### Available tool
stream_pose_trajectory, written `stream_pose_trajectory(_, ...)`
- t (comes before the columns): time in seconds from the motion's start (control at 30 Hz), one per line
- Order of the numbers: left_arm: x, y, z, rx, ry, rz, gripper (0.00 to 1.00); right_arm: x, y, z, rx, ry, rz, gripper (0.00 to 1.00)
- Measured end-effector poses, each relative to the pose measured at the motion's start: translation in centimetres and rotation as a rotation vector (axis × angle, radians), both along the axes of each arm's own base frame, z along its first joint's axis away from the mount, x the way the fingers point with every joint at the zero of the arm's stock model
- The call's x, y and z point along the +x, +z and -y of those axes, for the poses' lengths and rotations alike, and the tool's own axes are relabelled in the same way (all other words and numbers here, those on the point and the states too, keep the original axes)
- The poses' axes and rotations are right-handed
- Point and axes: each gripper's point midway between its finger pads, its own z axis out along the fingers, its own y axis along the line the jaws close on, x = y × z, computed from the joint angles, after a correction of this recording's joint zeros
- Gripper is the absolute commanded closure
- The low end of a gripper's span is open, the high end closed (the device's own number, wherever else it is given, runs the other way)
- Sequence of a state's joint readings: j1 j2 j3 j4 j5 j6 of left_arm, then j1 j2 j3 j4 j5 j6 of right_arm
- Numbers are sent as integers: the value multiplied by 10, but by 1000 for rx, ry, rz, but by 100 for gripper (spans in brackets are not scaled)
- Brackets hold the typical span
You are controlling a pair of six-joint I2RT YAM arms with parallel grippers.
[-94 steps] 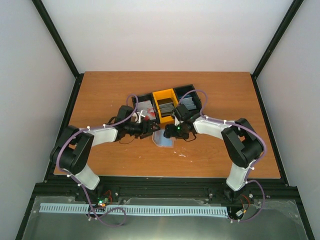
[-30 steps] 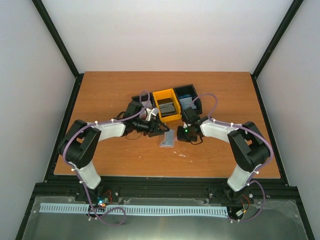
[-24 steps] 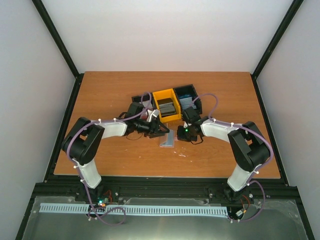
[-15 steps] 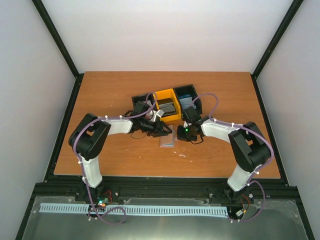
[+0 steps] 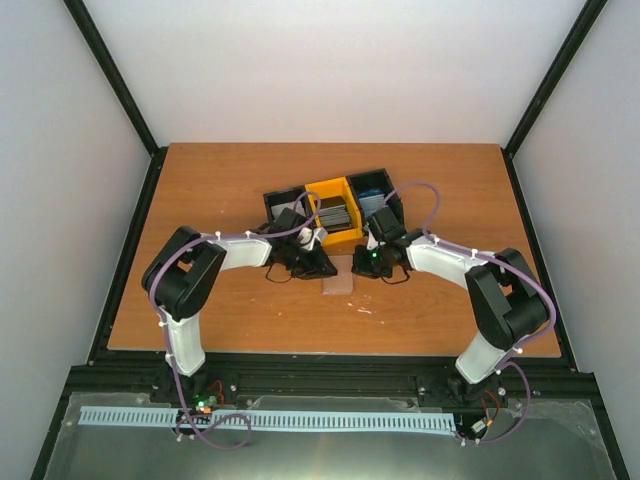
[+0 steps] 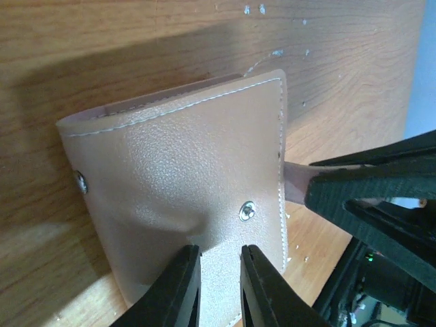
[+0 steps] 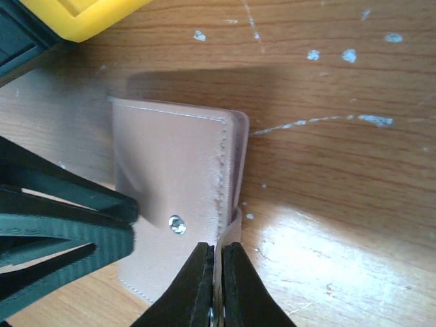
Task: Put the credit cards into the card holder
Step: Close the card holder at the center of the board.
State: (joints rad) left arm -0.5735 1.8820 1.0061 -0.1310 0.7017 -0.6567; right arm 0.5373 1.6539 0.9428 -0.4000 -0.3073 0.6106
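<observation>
The card holder [image 5: 338, 285] is a tan leather wallet with snap studs, lying folded shut on the table in front of the bins. In the left wrist view my left gripper [image 6: 219, 272] has its tips down on the card holder's [image 6: 177, 177] cover, jaws a narrow gap apart with only bare leather showing between them. My right gripper [image 7: 218, 272] is shut on a thin leather flap [image 7: 230, 235] at the card holder's [image 7: 170, 177] edge. Dark grey credit cards [image 5: 336, 213] stand in the yellow bin [image 5: 322, 190], and blue ones [image 5: 372, 204] in the black bin [image 5: 392, 205] to its right.
A second black bin [image 5: 272, 200] stands left of the yellow one, partly covered by my left arm. Both grippers [image 5: 322, 268] [image 5: 357, 268] meet over the holder, their fingers only a few centimetres apart. The yellow bin's corner [image 7: 75, 17] lies just beyond the holder.
My left gripper has swung right onto the holder and narrowed its jaws. The holder has gone from propped open and tilted to folded flat. The right gripper has shut on the flap.
</observation>
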Motion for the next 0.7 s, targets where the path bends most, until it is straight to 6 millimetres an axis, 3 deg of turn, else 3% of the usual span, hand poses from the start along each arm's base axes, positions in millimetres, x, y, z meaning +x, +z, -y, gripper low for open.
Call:
stream_pose_trajectory(0.2,1,-5,6,69,-6,8,85,-2,4,-6,34,17,-14,94)
stream_pose_trajectory(0.4,1,-7,4,102,3,11,85,-2,-2,-10,52,25,-40,84)
stream_pose_trajectory(0.7,3,5,4,101,9,46,73,-4,-4,-17,87,49,-57,67)
